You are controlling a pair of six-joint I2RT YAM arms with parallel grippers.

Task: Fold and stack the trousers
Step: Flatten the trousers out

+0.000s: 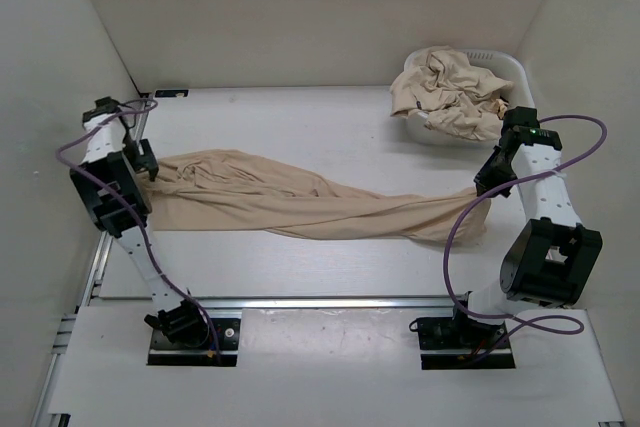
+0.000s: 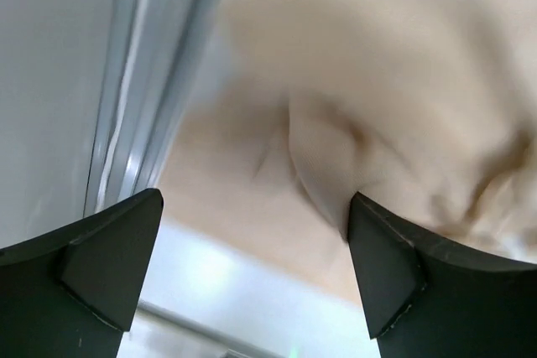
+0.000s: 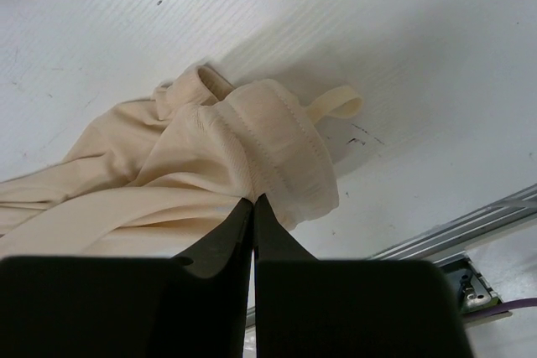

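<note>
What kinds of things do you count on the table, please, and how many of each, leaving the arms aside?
Beige trousers laid across the table: 1
Heap of beige fabric in the basket: 1 (separate pieces cannot be told)
White basket: 1
Total: 3

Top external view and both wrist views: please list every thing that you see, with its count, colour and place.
spread trousers: one, beige, lying across the table from the left arm to the right arm
heaped trousers: count cannot be told, beige, piled in the basket
basket: one, white, far right corner of the table
table: one, white, under everything
cables: two, purple, one along each arm
left gripper: one, black, open over the left end of the spread trousers
right gripper: one, black, shut on their waistband at the right end
</note>
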